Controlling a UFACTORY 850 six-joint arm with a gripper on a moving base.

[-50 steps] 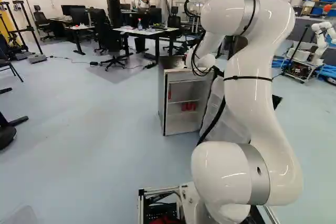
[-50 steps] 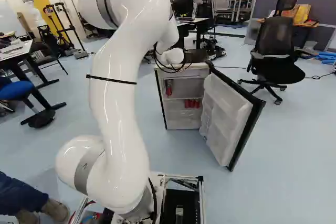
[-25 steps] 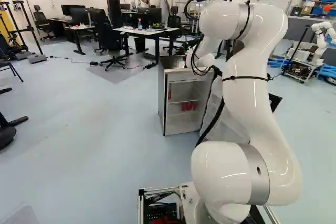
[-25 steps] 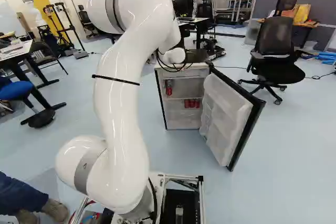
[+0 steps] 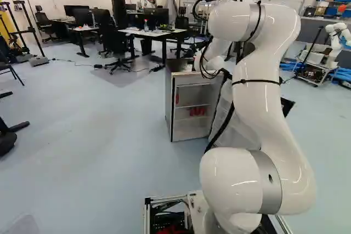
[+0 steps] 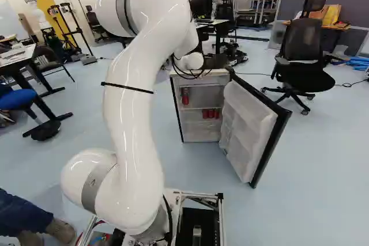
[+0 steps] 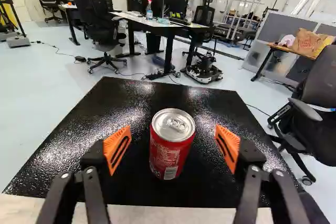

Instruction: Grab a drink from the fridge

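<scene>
- Evidently, the red can (image 7: pixel 172 148) is stood upright on the top of the fridge (image 5: pixel 169 102), and the hold on it has just been released.
- The gripper (image 7: pixel 172 136) is held open above the fridge top, its orange pads (image 7: pixel 116 149) set wide, one on each side of the can, with a gap left at both.
- By the wrist view, the can is lined up near the middle of that opening; whether it is fully between the pads or slightly ahead of them cannot be told.
- Its long axis is vertical and is crossed by the closing line, but the can is already set down, so backing the open gripper away seems to be called for; should one pad touch it, the can might be slid or tipped.
- The white arm (image 6: pixel 130 125) is reached out over the fridge, and no second arm is needed.
- The fridge top is finished in glossy, pebbled black, bordered by a pale smooth edge; the can is a red, printed metal cylinder, its lid silver and rimmed. The pads are slotted and tapered.
- The door (image 6: pixel 251 128) is swung out from the fridge, its lining moulded in pale, plastic-looking shelves.
- More red drinks (image 6: pixel 210 113) are kept inside the fridge, though the one on top appears to have been meant.
</scene>
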